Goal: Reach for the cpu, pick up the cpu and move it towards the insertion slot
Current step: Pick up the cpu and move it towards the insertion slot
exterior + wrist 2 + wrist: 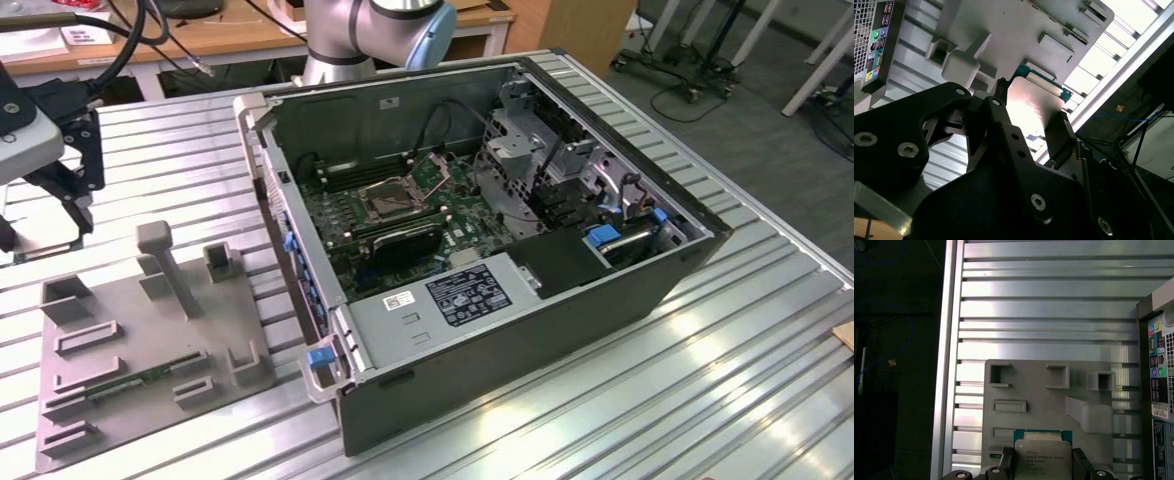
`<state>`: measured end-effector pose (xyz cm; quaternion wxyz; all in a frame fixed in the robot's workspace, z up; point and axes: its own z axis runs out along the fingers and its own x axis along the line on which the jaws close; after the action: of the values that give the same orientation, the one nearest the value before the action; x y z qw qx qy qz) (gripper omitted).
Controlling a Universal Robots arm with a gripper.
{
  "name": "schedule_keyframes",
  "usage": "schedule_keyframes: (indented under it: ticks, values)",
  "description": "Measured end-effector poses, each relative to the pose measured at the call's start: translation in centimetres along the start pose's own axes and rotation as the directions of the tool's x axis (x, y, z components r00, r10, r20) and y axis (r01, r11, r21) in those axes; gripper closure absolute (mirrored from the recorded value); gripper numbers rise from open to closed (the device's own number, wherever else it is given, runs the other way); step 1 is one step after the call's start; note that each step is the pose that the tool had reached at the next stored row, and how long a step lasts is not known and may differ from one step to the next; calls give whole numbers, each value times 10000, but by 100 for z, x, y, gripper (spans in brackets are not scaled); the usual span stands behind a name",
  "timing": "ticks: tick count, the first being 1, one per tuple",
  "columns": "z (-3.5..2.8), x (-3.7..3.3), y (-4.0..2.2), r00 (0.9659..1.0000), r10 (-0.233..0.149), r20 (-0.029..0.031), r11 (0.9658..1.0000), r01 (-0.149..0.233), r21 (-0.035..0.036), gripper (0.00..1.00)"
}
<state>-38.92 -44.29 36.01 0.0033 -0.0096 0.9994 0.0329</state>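
**The Fingers Hold the Chip**

The gripper [1031, 102] has the cpu [1043, 460]. Its two black fingers [1080, 466] are pinching the chip, one on each side. The chip sits right between them and touches both. The fingers are not pressed all the way together, because the chip fills the gap.

The cpu is a thin, flat square. Its top is pale and shiny. In the second wrist view, light bounces off it. A green edge sticks out past the fingertips in both wrist views.

Past the fingertips there is a gray tray [147, 335]. It has little boxes and posts that stand up from it. In both wrist views the tray lies behind the chip, farther off than the fingers. The chip does not touch the tray.

The tray rests on a silver table [747, 380] made of long metal strips.

In the exterior view, the gripper is over by the tray. A big black computer case [534, 330] lies open on the table, on the other side of the tray from the fingers. Inside it is a green board. The insertion slot [394, 197] is on that board. It is a square with a shiny metal frame and a dark middle. The slot is well apart from the fingers and the chip. The tray and the wall of the case sit between the fingers and the slot.
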Motion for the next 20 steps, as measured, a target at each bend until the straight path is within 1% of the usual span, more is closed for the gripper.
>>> schedule_keyframes:
  ticks: [3, 11, 14, 20]
  values:
    - [-3, 0, 0, 10000, 0, -1, 10000, 0, 1, 46]
    - [-42, 0, 3, 10000, 0, 0, 10000, 0, 0, 46]
    - [-44, -1, 3, 10000, 0, -1, 10000, 0, 1, 46]
    - [-44, -31, 2, 10000, 0, -2, 10000, 0, 1, 46]
